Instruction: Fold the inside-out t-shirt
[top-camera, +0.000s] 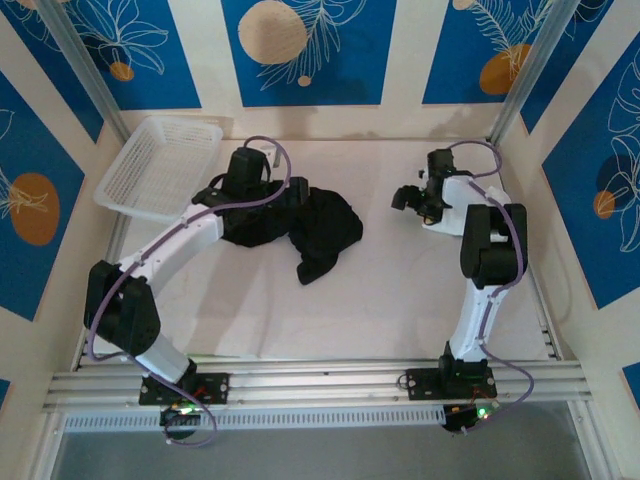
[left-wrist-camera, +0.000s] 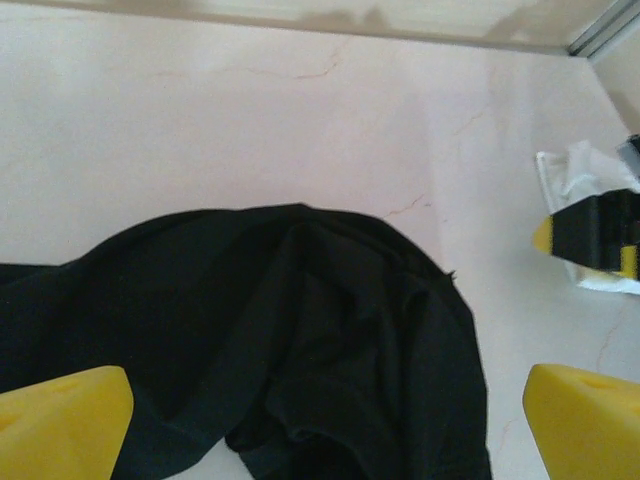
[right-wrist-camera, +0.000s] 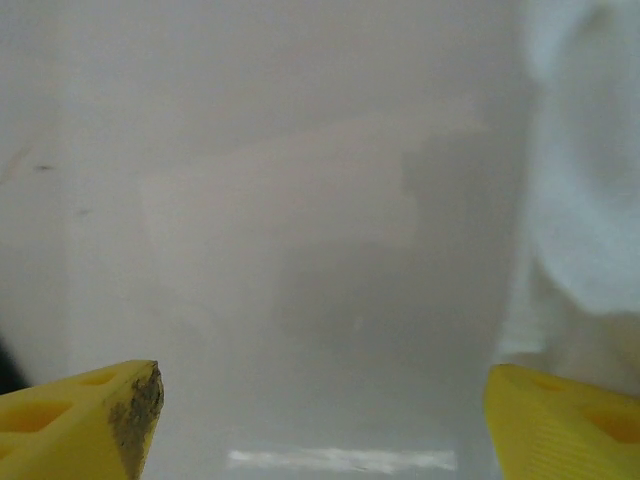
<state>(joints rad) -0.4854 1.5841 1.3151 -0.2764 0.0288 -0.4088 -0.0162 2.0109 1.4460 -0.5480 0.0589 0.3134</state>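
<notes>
Standing wide apart and empty, the fingers (left-wrist-camera: 60, 420) of the left gripper (left-wrist-camera: 328, 400) hang over the black inside-out t-shirt (top-camera: 320, 230), crumpled left of centre on the table (top-camera: 400, 300). The right gripper (right-wrist-camera: 320, 400), slightly less wide and empty, hovers well apart beside a white garment (right-wrist-camera: 585, 200).

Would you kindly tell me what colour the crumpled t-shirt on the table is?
Plain black t-shirt, clearest in the left wrist view.
</notes>
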